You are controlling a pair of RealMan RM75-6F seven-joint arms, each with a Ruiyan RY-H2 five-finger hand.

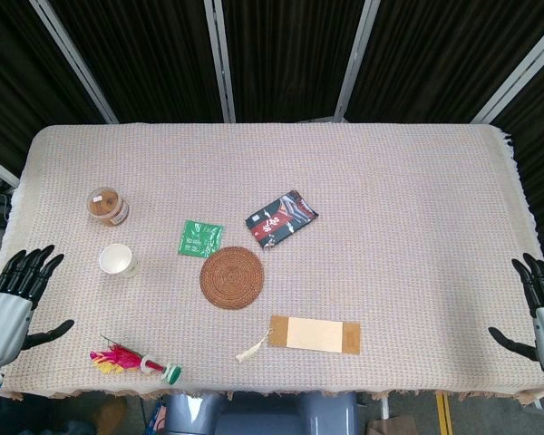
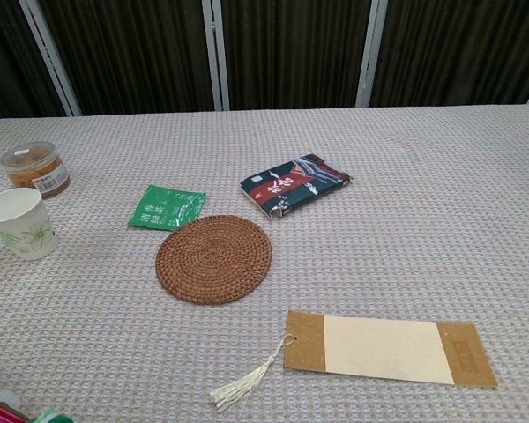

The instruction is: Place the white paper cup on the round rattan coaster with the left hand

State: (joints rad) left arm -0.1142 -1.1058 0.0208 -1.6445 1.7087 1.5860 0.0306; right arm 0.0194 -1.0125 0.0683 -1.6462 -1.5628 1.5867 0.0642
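Note:
The white paper cup (image 1: 118, 261) (image 2: 18, 224) stands upright on the woven tablecloth, left of the round rattan coaster (image 1: 231, 277) (image 2: 214, 258). The coaster lies flat with nothing on it, near the table's middle. My left hand (image 1: 16, 292) hovers at the table's front left edge, fingers spread, holding nothing, well short of the cup. At the front right edge my right hand (image 1: 542, 308) also has its fingers apart and holds nothing. Neither hand shows in the chest view.
A small brown lidded jar (image 1: 108, 206) stands behind the cup. A green sachet (image 1: 199, 239) and a dark snack packet (image 1: 281, 217) lie just beyond the coaster. A tasselled bookmark (image 1: 314, 334) lies in front, and a feathered shuttlecock toy (image 1: 131, 360) sits front left.

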